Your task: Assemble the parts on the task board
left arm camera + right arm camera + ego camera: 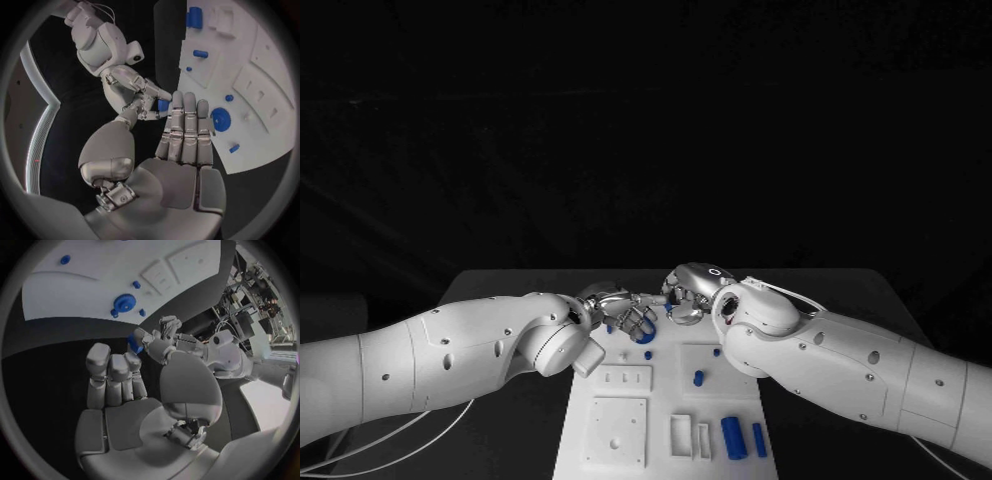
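A small blue part (pixel 162 105) sits between the two silver hands at the far end of the white task board (pixel 661 420), above the dark counter (pixel 516 290) just off the board's far edge. In the left wrist view the right hand (pixel 134 92) pinches this piece between its fingers (pixel 153 92), right at the tips of the left hand's straight fingers (pixel 185 125). The right wrist view shows the same blue piece (pixel 135 344) at the meeting point, with the left hand's fingers (pixel 164 337) reaching to it from the far side. Whether the left hand also grips the piece or only touches it cannot be told.

In the head view the left hand (pixel 620 308) and right hand (pixel 687 290) meet over the board's far end, fingertips meeting at a glimpse of blue.

On the board near the hands lies a round blue gear-like disc (pixel 220 119), with small blue studs close around it (pixel 136 284). Toward the near end, the head view shows a short blue peg (pixel 700 379) on a raised white block, and two blue cylinders (pixel 733 436) lying side by side beside white rectangular frames (pixel 684 436). A white plate with slots (pixel 627 377) and a larger white square plate (pixel 616 430) lie along the board's left side.
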Controlling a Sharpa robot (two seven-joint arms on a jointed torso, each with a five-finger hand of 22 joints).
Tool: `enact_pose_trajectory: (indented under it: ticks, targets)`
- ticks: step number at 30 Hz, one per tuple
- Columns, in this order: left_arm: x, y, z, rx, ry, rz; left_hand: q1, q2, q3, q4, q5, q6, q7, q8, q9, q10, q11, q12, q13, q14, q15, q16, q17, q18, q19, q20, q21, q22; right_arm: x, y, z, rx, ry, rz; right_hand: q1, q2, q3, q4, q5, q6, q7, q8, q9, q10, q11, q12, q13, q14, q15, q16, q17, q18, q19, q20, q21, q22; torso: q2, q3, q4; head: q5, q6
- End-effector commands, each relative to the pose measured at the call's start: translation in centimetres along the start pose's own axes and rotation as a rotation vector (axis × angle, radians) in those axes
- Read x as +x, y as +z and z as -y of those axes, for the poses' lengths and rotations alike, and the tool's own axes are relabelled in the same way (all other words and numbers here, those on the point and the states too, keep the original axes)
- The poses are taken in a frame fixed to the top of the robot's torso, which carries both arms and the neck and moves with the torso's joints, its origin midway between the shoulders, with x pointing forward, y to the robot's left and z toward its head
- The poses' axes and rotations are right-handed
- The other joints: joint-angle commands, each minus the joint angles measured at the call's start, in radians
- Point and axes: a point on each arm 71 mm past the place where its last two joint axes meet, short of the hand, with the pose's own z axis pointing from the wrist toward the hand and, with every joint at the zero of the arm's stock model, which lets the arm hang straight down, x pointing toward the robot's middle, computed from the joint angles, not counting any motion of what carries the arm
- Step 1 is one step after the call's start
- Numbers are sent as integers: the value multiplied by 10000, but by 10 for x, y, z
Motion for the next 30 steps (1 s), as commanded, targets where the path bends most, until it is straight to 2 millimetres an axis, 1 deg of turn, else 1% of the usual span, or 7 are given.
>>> enact_pose_trajectory:
  ticks: [1, 5, 9, 15, 20, 23, 30]
  targets:
    - [3, 1, 1, -160, 318, 3, 0, 92, -30, 28, -41, 114, -17, 69, 20, 66, -76, 46, 25, -5, -20, 83, 24, 128, -80, -6, 68, 149, 1, -1, -5, 28, -389, -56, -22, -64, 71, -7, -40, 525, 407, 91, 209, 12, -36, 12, -4, 37, -49, -39, -1, 737, 47, 40, 58, 140, -3, -16, 1, 29, 10]
    - [1, 1, 1, -158, 306, 161, 78, 164, -39, -31, -41, 145, -36, 79, 23, 76, -87, 52, 40, -17, -25, 101, 34, 128, -97, -13, 81, 160, 2, -2, -10, -106, -364, -94, -22, -71, 87, -4, -40, 528, 407, 90, 209, 14, -36, 11, -4, 39, -48, -42, -3, 736, 48, 45, 58, 138, 2, -10, -10, 69, 16]
    - [-1, 1, 0, -197, 297, 264, 158, 257, -79, -129, -41, 95, -14, 42, 5, 47, -73, 36, 48, -53, -15, 104, 35, 118, -119, -8, 95, 168, 3, -6, -15, -261, -310, -149, -22, -74, 99, -2, -39, 530, 407, 89, 208, 15, -36, 10, -4, 41, -48, -43, -4, 737, 49, 49, 58, 137, 8, -18, -15, 86, 37]
    - [0, 1, 0, -228, 301, 230, 185, 352, -118, -184, -41, 94, -9, 34, -1, 47, -72, 36, 60, -59, -12, 116, 37, 113, -130, -4, 105, 169, 5, -9, -22, -408, -337, -201, -21, -76, 110, -1, -38, 532, 407, 88, 208, 16, -36, 9, -4, 42, -48, -45, -5, 737, 51, 52, 58, 136, 15, -13, -27, 122, 22]
    - [2, 2, 1, -226, 311, 156, 252, 444, -151, -279, -37, 116, -17, 38, -2, 53, -76, 40, 74, -59, -15, 132, 40, 112, -137, -6, 118, 170, 6, -9, -26, -475, -352, -219, -22, -79, 118, 1, -38, 532, 407, 87, 207, 18, -35, 9, -5, 43, -47, -47, -6, 737, 52, 54, 59, 135, 6, -36, -13, 121, 25]
    - [3, 2, 1, -249, 316, 103, 284, 515, -178, -341, -37, 132, -21, 39, -4, 59, -79, 44, 84, -56, -17, 143, 41, 109, -138, -7, 129, 171, 7, -9, -28, -506, -357, -244, -23, -81, 121, 1, -38, 533, 407, 86, 207, 18, -35, 9, -5, 44, -47, -47, -6, 737, 52, 55, 59, 135, 7, -37, 0, 128, 32]
    - [4, 1, 1, -288, 327, 46, 510, 628, -223, -650, -32, 195, -42, 51, -9, 88, -94, 59, 117, -51, -24, 172, 39, 98, -151, -12, 155, 169, 7, -8, -29, -511, -379, -259, -24, -82, 130, 4, -39, 534, 407, 85, 206, 19, -35, 8, -5, 45, -47, -49, -7, 737, 53, 58, 58, 134, 8, -42, -9, 181, 36]
